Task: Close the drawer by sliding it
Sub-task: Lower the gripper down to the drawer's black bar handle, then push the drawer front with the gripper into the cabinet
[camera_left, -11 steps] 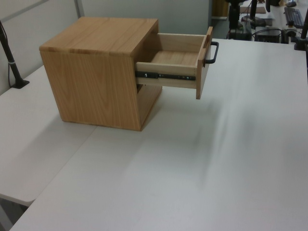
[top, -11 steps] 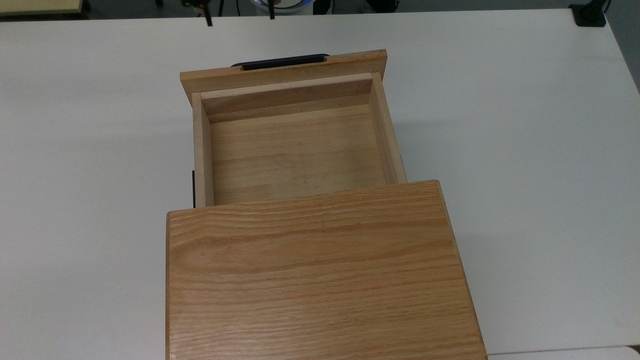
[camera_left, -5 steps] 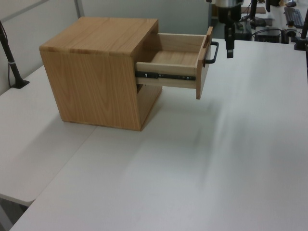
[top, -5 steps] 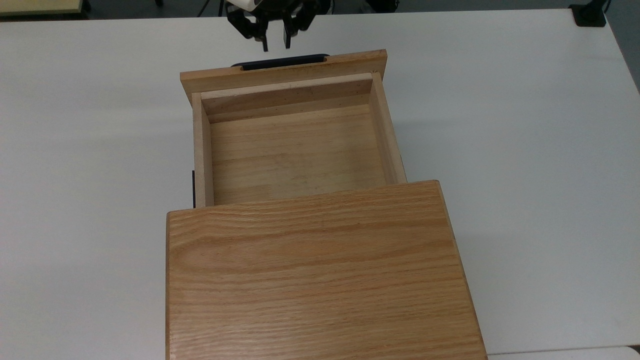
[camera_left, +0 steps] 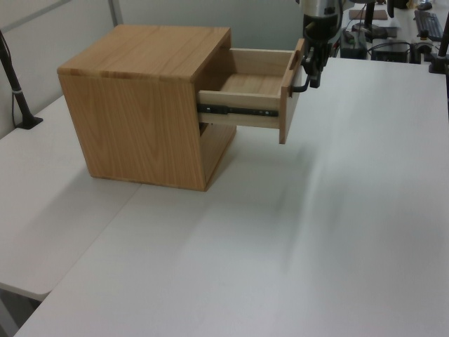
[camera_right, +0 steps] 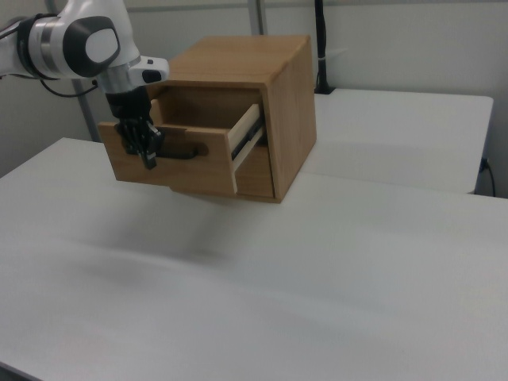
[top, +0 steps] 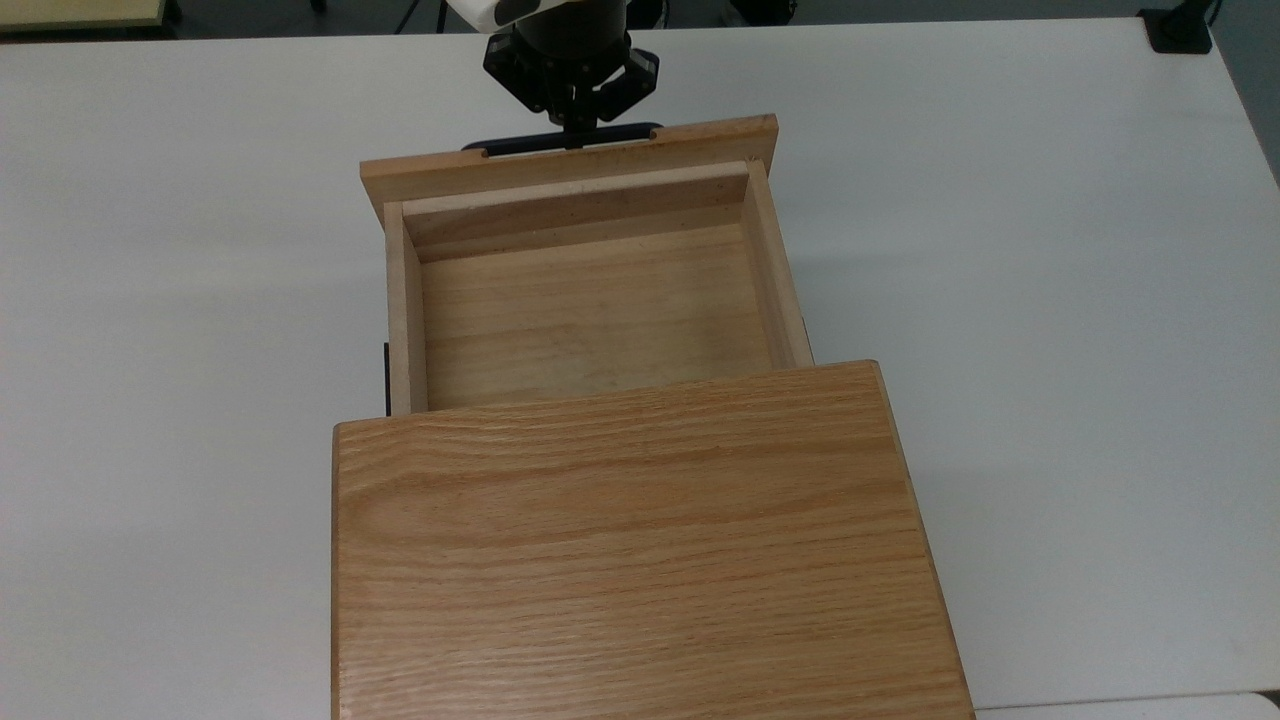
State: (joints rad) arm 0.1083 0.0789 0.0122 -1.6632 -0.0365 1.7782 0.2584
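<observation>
The oak drawer [top: 590,300] stands pulled out of the oak cabinet [top: 630,540], its inside bare. Its thin black handle [top: 520,145] runs along the wide front panel [top: 570,162]. My gripper [top: 577,130] is shut, and its tips press against the handle on the outer side of the front panel. In the left view the gripper [camera_left: 313,78] hangs down against the handle, right of the drawer [camera_left: 242,102]. In the right view the gripper [camera_right: 148,159] sits near the middle of the handle [camera_right: 186,152], on the drawer's front [camera_right: 182,175].
The cabinet rests on a white table [top: 1050,300] with wide bare surface on both sides. A black clamp [top: 1180,30] sits at the top view's far right corner. A black post [camera_left: 14,77] stands at the left view's left edge.
The gripper came down from the far edge, shut its fingers and met the handle. The drawer has slid a little way into the cabinet.
</observation>
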